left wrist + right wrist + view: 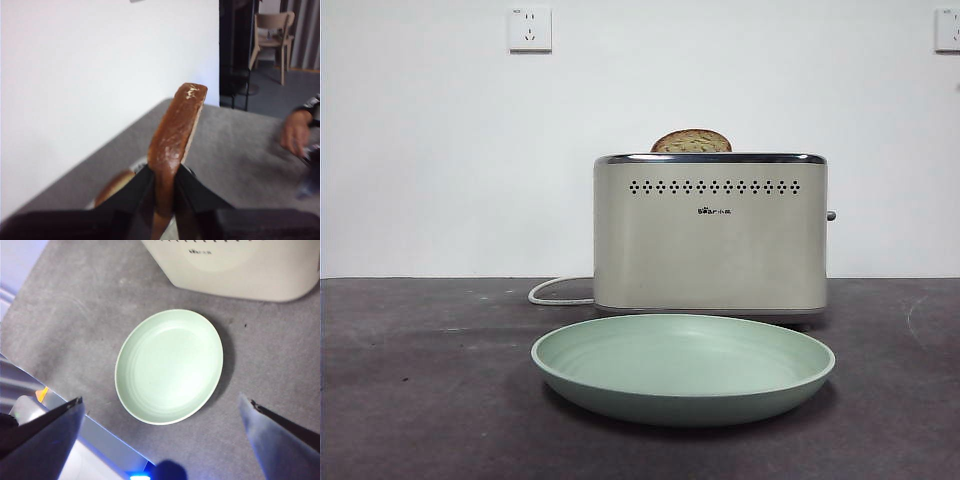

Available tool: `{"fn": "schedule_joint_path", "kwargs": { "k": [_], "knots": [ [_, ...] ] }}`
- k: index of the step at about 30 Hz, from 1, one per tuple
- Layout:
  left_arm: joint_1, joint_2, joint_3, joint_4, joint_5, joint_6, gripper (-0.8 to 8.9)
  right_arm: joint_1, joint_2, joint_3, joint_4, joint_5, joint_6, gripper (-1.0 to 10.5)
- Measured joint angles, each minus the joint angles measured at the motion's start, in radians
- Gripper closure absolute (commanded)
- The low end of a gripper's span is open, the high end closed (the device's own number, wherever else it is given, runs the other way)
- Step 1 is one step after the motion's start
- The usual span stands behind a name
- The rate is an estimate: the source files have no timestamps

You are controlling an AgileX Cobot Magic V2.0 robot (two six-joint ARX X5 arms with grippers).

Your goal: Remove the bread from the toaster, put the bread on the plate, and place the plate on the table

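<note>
In the front view, the toaster point(710, 235) stands on the table point(420, 400) with the plate point(683, 365) just in front of it. A rounded top of bread point(691, 141) shows above the slot. No arm appears here, so you cannot judge from this view how high either gripper is; bringing a slice down blind could knock it against the chrome rim.

In the left wrist view, the left gripper point(165, 169) is clamped on a slice of bread point(175, 130), seen edge-on and standing up between the jaws. The grip sits low on the slice, and my worry is that it pivots or crumbles if you swing fast. A second brown slice point(114, 186) seems to sit below, beside the jaws. A person's hand point(295, 132) is at the table's far edge, so watch it.

In the right wrist view, the right gripper point(161, 399) hangs well above the plate point(169, 366), slanting down, jaws spread wide and holding nothing. The toaster point(235, 265) lies close beyond the plate, so a careless reach could nudge it.
</note>
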Motion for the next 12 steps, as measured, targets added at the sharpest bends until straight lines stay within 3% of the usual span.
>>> {"fn": "schedule_joint_path", "kwargs": {
  "k": [12],
  "knots": [
    [-0.065, -0.101, 0.0, -0.33, -0.003, 0.0, 8.18, 0.034, 0.277, 0.0, 0.072, 0.003, 0.0, 3.6]
  ]
}}
